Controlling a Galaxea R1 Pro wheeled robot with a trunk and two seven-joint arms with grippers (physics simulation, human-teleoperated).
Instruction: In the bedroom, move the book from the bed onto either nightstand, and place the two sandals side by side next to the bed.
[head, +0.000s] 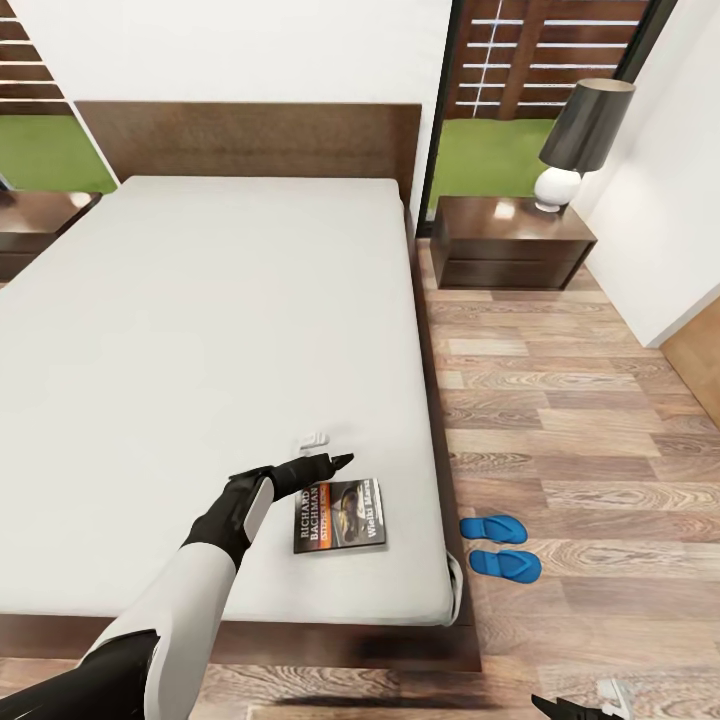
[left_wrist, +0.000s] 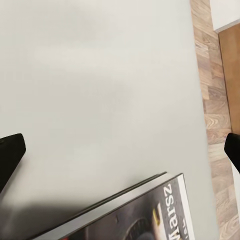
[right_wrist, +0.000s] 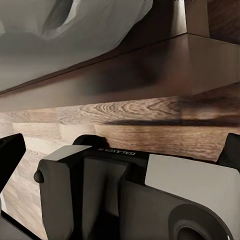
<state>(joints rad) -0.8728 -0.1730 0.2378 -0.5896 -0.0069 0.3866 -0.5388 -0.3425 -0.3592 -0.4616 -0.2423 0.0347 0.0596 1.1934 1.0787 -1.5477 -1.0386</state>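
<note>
Book (head: 340, 516): lies flat on the light-grey mattress of the bed (head: 200, 330), near its foot-end right corner, at about 6 o'clock in the head view; cover up, orange band and white lettering readable.
Book, left wrist view (left_wrist: 135, 215): a corner and spine edge show between the two dark fingertips (left_wrist: 11, 155), lower than them in the picture, touching neither.
Left gripper (head: 335, 462): hangs just above the mattress, at roughly 12 o'clock from the book's upper edge, very near it, fingers pointing toward 3 o'clock. Its fingers are spread wide in the wrist view, with nothing between them but bare mattress.
Right gripper (head: 580, 708): only a dark tip and a pale part at 5 o'clock of the head view, low over the floor; in its wrist view the fingertips (right_wrist: 10, 155) sit at opposite edges, spread apart and empty, facing the bed's wooden frame (right_wrist: 125, 75).
Sandals (head: 500, 545): two blue flip-flops on the plank floor, at 3 o'clock from the book, side by side and close to the bed's right side.
Nightstand (head: 510, 240): at 1 o'clock, beside the headboard, carrying a lamp (head: 580, 140) with a dark shade.
Second nightstand (head: 40, 225): at 10 o'clock, partly cut off by the picture's edge.
</note>
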